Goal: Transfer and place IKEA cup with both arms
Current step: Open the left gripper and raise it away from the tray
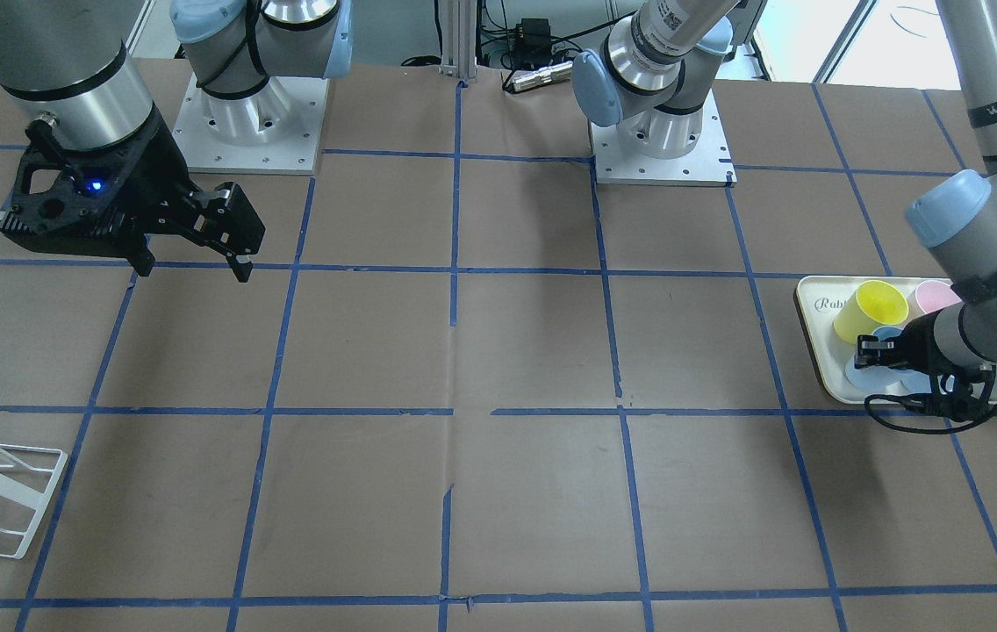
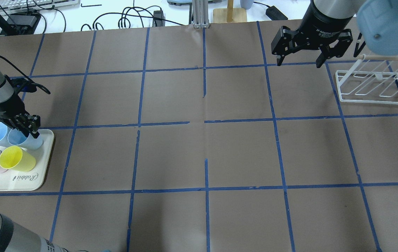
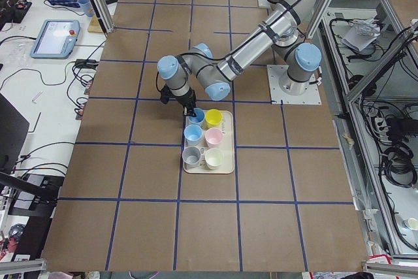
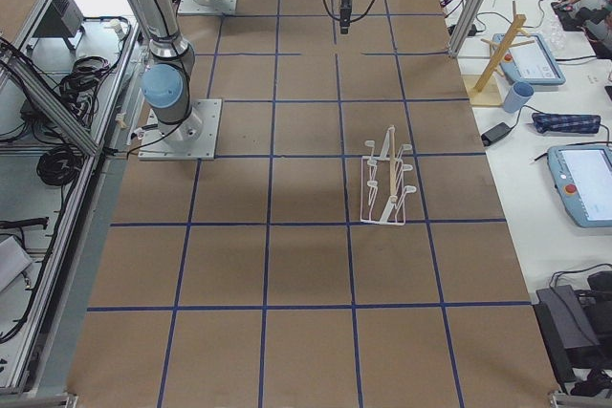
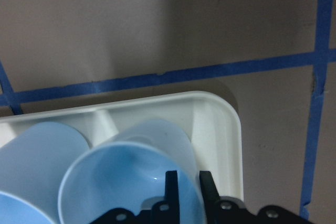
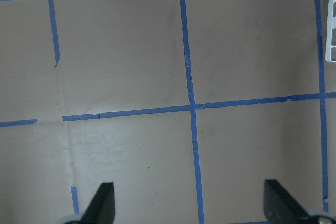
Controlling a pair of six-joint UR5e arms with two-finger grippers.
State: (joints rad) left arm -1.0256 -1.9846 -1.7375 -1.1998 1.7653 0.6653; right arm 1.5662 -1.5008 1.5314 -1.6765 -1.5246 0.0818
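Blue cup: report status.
Left gripper opening around cup rim, cup in tray corner. Right gripper open, hovering near rack. No obstacle seen between arms.

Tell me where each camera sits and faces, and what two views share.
Front-facing: opposite the robot, facing it; left gripper, right gripper.
Overhead: behind it, looking down; same grippers.
Left side: table end; left arm nearest.
Right side: opposite end; right arm nearest.
Left wrist: down; fingers opening astride rim of pale blue plastic cup.
Right wrist: down at brown table; jaws open.
Shared: overhead, front-facing show cream plastic tray, white wire rack.
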